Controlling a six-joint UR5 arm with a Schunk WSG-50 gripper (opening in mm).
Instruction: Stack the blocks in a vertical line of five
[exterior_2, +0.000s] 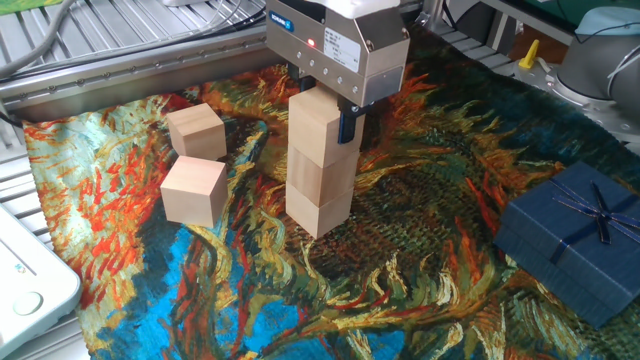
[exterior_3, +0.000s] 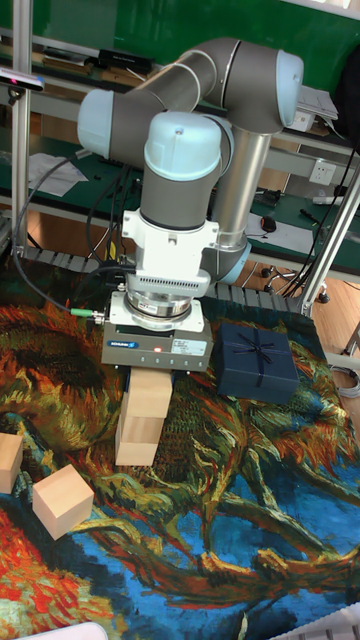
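Stack: three blocks stand one on another near the middle of the patterned cloth on the bench; top block, middle block, bottom block.
Gripper: the gripper sits over the top block with its fingers down either side, closed on that block as far as you can judge; the contact faces themselves are hidden by the housing.
Loose blocks: two more lie apart from the stack, nearer block and farther block, just beside each other.
Alignment: in the tall fixed view the top block looks a little offset and twisted against the ones beneath; check that before you let go.
Release: open the jaws slowly and evenly so neither finger drags the top block sideways, then lift straight up until you are clear of it.
Risk: any sideways motion while the fingers flank the block could topple the column.
Next: two blocks to go; take each one squarely by opposite faces.
Bystander: the blue gift box stands well apart; leave it be.
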